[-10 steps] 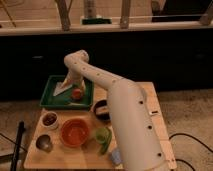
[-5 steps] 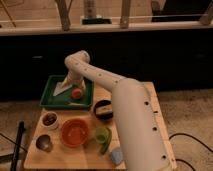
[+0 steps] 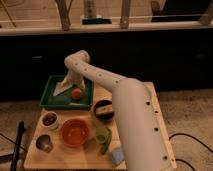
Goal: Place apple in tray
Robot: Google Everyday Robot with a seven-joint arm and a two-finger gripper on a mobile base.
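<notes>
Camera view: one wooden table point(image 3: 65, 159), centre and lower left of the frame, seen from above and in front. Item, tray point(image 3: 54, 100): green, rectangular, shallow, raised rim, at the table's upper-left end. Item, apple point(image 3: 76, 93): small, round, orange-red, lying inside the tray toward its right half, on the tray floor. Item, robot arm point(image 3: 127, 107): white, rising from the lower right, bending at an elbow above the tray and dropping into it. Item, gripper point(image 3: 62, 89): low over the tray's middle, right by the apple, fingers spread and pinching nothing; whether it touches the fruit cannot be told. Item, small white bowl point(image 3: 49, 119) with dark red contents, below the tray at left. Item, orange bowl point(image 3: 75, 132), just right of it. Item, dark bowl point(image 3: 103, 109), below the tray's right corner, beside the arm. Item, green cup point(image 3: 103, 138), lower centre. Item, metal cup point(image 3: 44, 143), lower left. Item, bluish block point(image 3: 117, 156), bottom edge, against the arm.
</notes>
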